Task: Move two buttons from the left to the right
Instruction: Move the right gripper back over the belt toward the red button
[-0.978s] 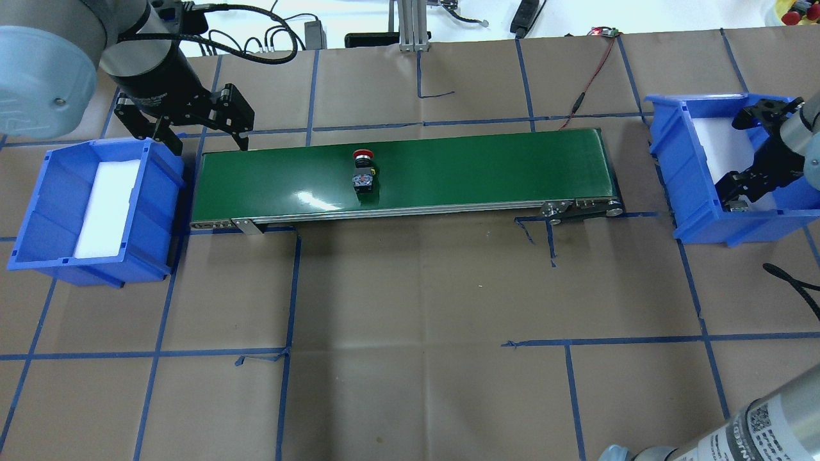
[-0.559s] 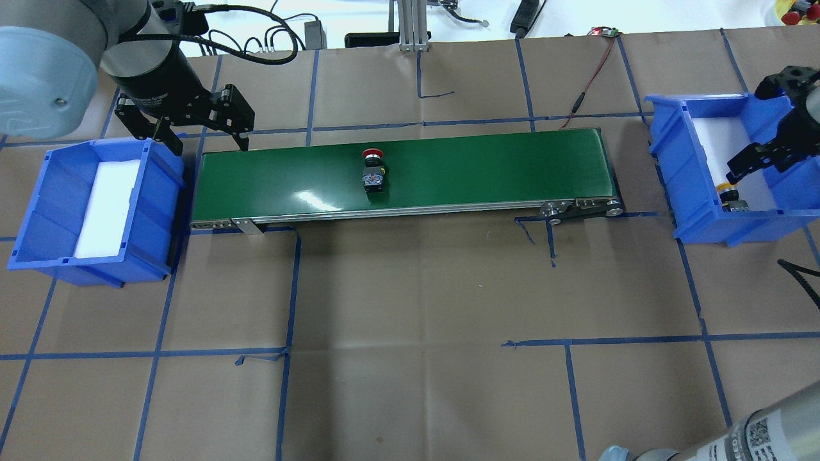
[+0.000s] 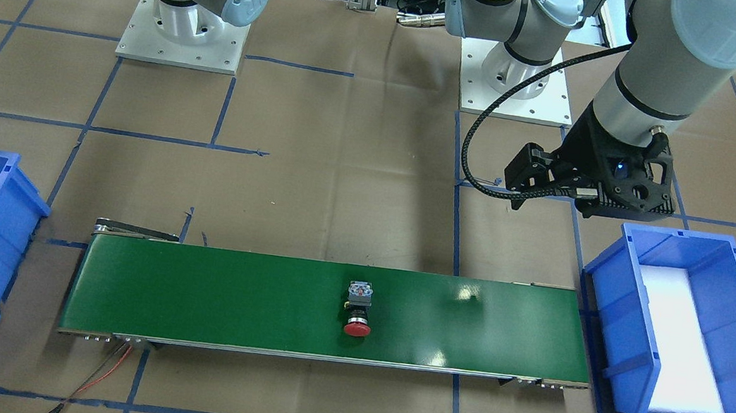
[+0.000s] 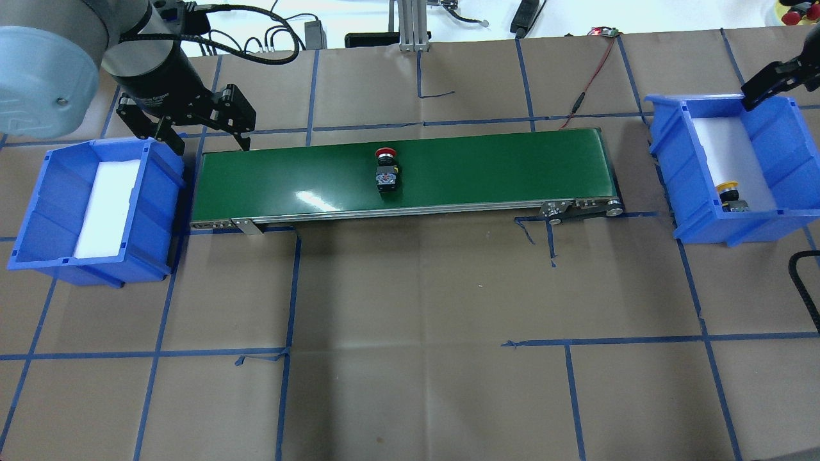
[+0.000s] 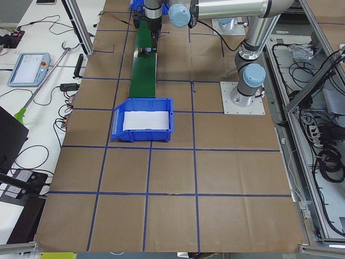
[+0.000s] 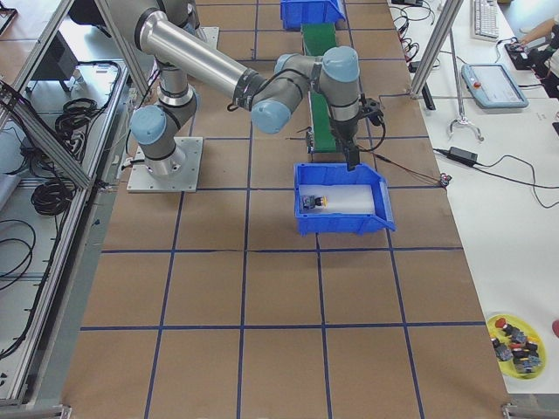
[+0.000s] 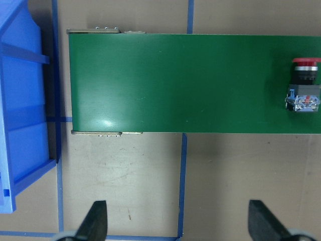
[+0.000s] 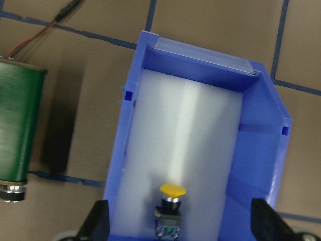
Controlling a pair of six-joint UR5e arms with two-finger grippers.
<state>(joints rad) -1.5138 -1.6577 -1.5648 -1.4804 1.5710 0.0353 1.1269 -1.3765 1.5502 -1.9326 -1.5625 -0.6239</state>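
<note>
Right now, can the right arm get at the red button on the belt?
Probably, if it stretches that far. The red button lies alone midway along the belt with nothing over it, and the right gripper is open above the right bin, far from it.

A worktop (image 4: 416, 307) covered in brown paper and gridded with blue tape lines (image 4: 293, 288) carries a long green conveyor belt (image 4: 480, 169). A blue plastic bin (image 4: 51, 211) lined with white foam (image 4: 109, 205) sits just off one end. A second blue plastic bin (image 4: 679, 166) sits off the other end. A thin red-and-black wire (image 4: 597, 70) trails nearby.
</note>
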